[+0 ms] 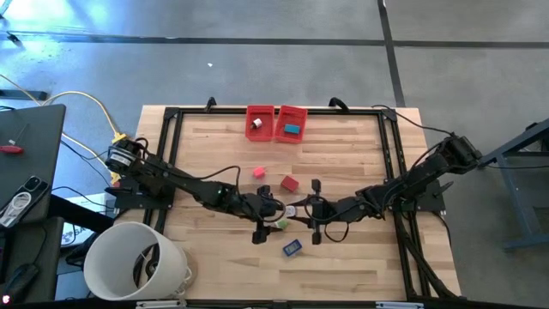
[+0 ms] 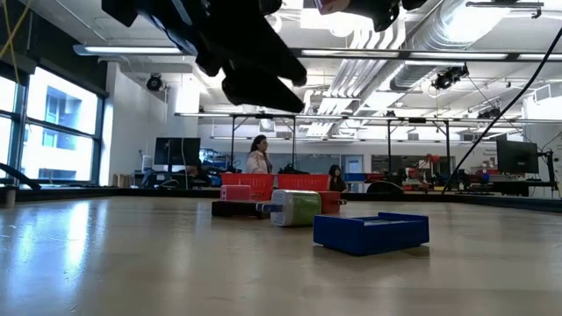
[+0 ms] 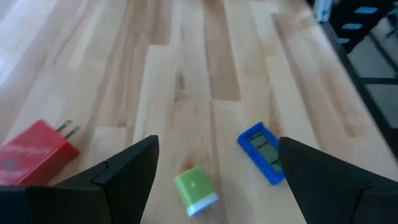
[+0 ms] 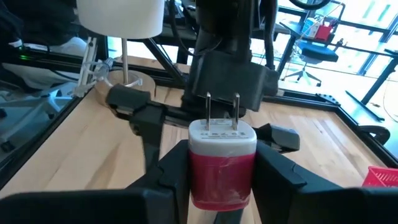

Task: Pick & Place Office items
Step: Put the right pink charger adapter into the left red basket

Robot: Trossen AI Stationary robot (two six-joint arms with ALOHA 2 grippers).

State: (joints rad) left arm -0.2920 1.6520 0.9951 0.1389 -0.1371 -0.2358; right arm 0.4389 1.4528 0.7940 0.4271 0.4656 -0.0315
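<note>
My right gripper [image 4: 222,157] hangs above the table's middle, shut on a red charger plug [image 4: 222,163] with a white end and two prongs. Facing it from the left, my left gripper [image 3: 217,144] is open and touches nothing. Below and ahead of it lie a green-and-white piece [image 3: 194,190], a blue piece [image 3: 264,152] and a second red plug [image 3: 34,158]. A pink piece [image 1: 258,172] lies farther back. All of these rest flat on the wood. My right gripper pinches the charger's red body [image 4: 198,177] by its two sides between the two fingers. The fingers [image 4: 277,174] come nearly level from the table's right. The white end and prongs [image 4: 222,112] point away toward the left arm. The plug is lifted clear of the table.
Two red bins [image 1: 276,123] stand at the far edge, one with a white piece inside, the other with a teal one. A big white bucket [image 1: 137,257] stands off the near left corner. A black frame [image 1: 171,154] rims the table. People stand in the room behind.
</note>
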